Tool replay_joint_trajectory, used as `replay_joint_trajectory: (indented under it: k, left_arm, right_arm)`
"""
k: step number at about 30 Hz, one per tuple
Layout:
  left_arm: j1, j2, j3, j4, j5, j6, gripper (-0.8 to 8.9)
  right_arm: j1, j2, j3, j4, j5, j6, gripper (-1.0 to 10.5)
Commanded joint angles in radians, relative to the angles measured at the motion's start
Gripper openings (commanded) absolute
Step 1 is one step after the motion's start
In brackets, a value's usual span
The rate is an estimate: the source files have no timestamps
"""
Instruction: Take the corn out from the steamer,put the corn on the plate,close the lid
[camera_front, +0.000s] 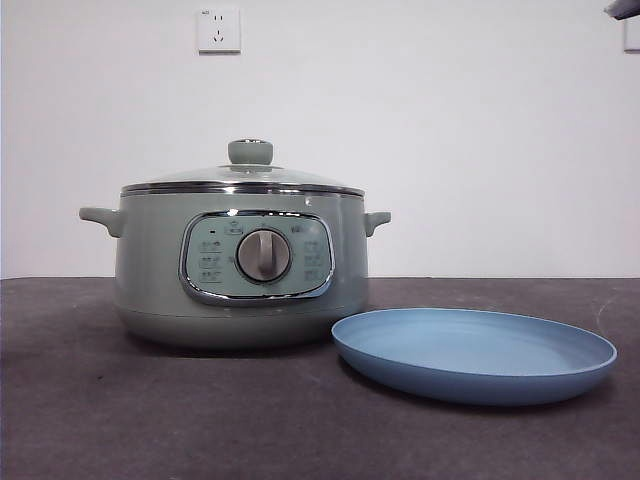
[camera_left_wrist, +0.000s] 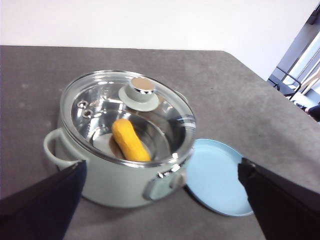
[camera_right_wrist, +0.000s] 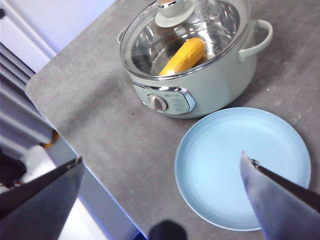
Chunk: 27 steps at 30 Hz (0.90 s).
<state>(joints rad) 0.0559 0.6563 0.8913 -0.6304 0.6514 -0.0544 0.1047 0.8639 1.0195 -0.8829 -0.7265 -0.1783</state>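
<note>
- Even, bright indoor light; wall nearly washed out.
- Soft shadows under steamer (camera_front: 240, 275) and plate (camera_front: 474, 355).
- Glare on glass lid (camera_left_wrist: 127, 117).
- Gripper jaws blurred in both wrist views.

Steamer (camera_front: 240, 268): on table (camera_front: 120, 420), left of plate.
Lid (camera_front: 243, 178): seated on steamer.
Corn (camera_left_wrist: 129, 140): inside steamer, under lid.
Plate (camera_front: 474, 353): on table, just beside steamer, slightly nearer the front.

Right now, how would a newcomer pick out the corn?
Find the sage-green steamer on the grey table. Look through its glass lid: the corn lies inside, a stubby yellow-orange cob, the only warm-coloured thing there.
</note>
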Motion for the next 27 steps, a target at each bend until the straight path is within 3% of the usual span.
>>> replay_joint_trajectory:
  k: [1,6,19,27]
  left_arm:
    - [-0.019,0.065,0.002,0.068,0.005,0.002,5.66]
    - [-0.082,0.219,0.045,0.169,-0.005,0.003,5.66]
    - [-0.322,0.654,0.299,0.35,-0.264,0.043,5.66]
    - [-0.391,0.84,0.385,0.457,-0.402,0.086,5.66]
  right_arm:
    - [0.001,0.0,0.003,0.004,-0.001,-0.002,5.9]
    - [0.001,0.0,0.003,0.011,0.0,-0.002,5.9]
    - [0.001,0.0,0.003,0.013,0.0,0.006,5.9]
    - [0.001,0.0,0.003,0.013,0.0,0.015,5.9]
